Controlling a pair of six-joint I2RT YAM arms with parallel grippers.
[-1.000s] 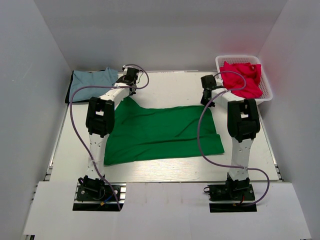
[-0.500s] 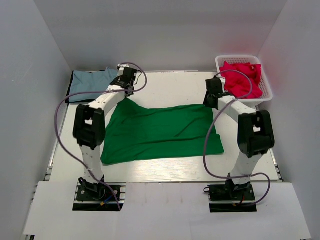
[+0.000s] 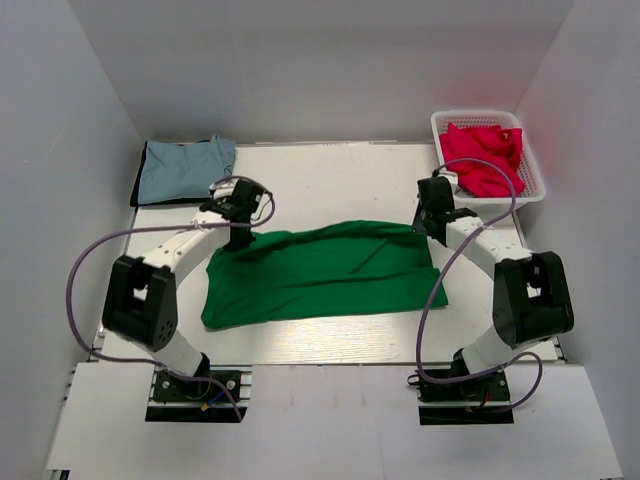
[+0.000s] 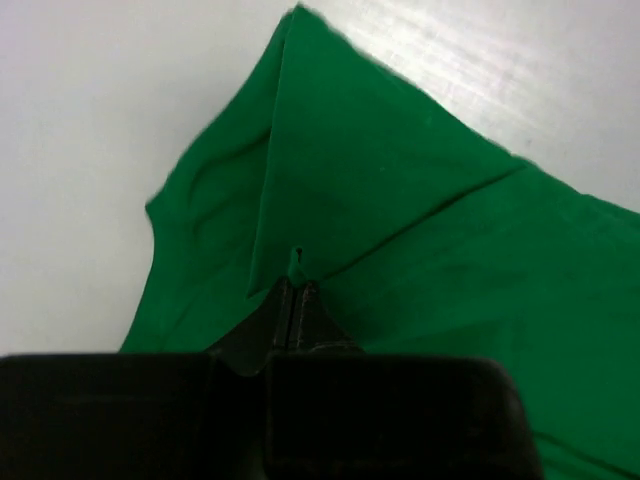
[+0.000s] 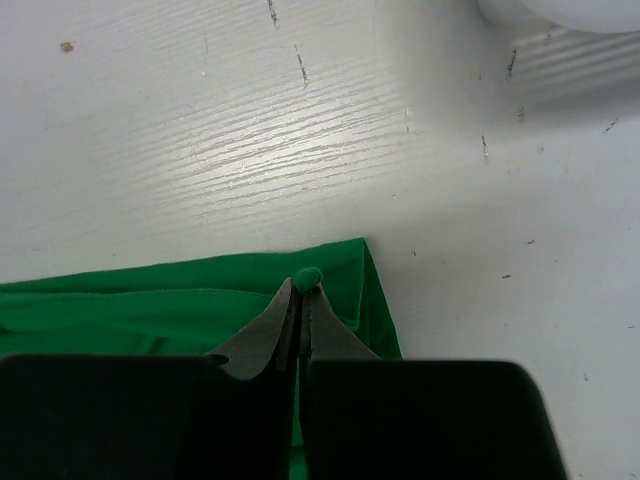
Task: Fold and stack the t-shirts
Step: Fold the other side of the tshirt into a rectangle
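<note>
A green t-shirt (image 3: 320, 270) lies spread across the middle of the white table, its far edge lifted and folding toward the near side. My left gripper (image 3: 238, 222) is shut on the shirt's far-left corner; in the left wrist view the cloth (image 4: 400, 190) tents up from the closed fingertips (image 4: 297, 290). My right gripper (image 3: 432, 218) is shut on the far-right corner; in the right wrist view a nub of green cloth (image 5: 306, 279) sticks out between the closed tips. A folded light-blue t-shirt (image 3: 183, 166) lies at the far left.
A white basket (image 3: 534, 183) at the far right holds crumpled red t-shirts (image 3: 485, 155). Grey walls enclose the table on three sides. Purple cables loop from both arms.
Both grippers have lifted the shirt's far edge, and the left one has drawn its corner toward the near side. The green cloth now folds over itself.
</note>
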